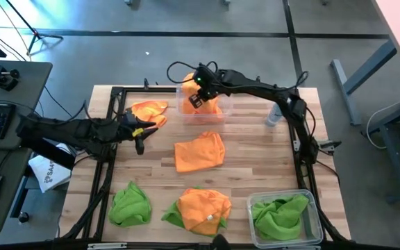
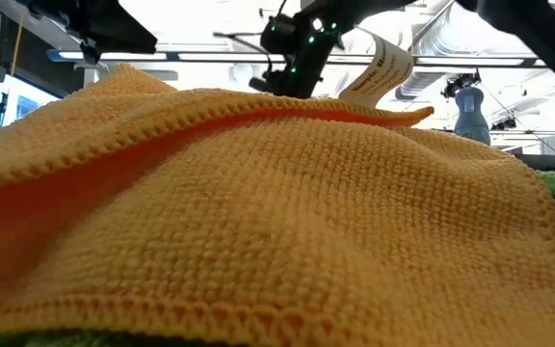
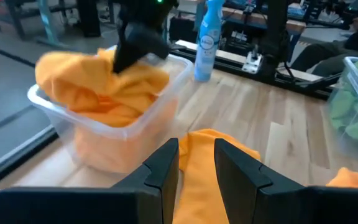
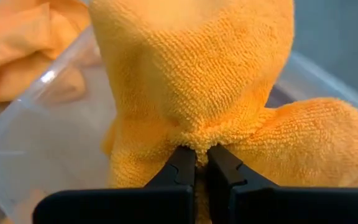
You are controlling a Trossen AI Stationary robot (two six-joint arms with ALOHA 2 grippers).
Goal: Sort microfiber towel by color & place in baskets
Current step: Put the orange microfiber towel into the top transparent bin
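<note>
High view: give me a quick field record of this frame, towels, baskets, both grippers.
right gripper: shut on an orange towel, over the far basket
left gripper: open, holding nothing, by the loose orange towel at far left
far basket contents: orange only
near-right basket: green towel inside
loose on table: orange towel at centre, orange towel on a green one at near edge, green towel at near left
other: spray bottle

The right arm extends across the far side of the table; the right gripper (image 4: 196, 160) is clamped closed. The left arm is raised at the left edge; the left gripper (image 3: 196, 163) stands parted.
</note>
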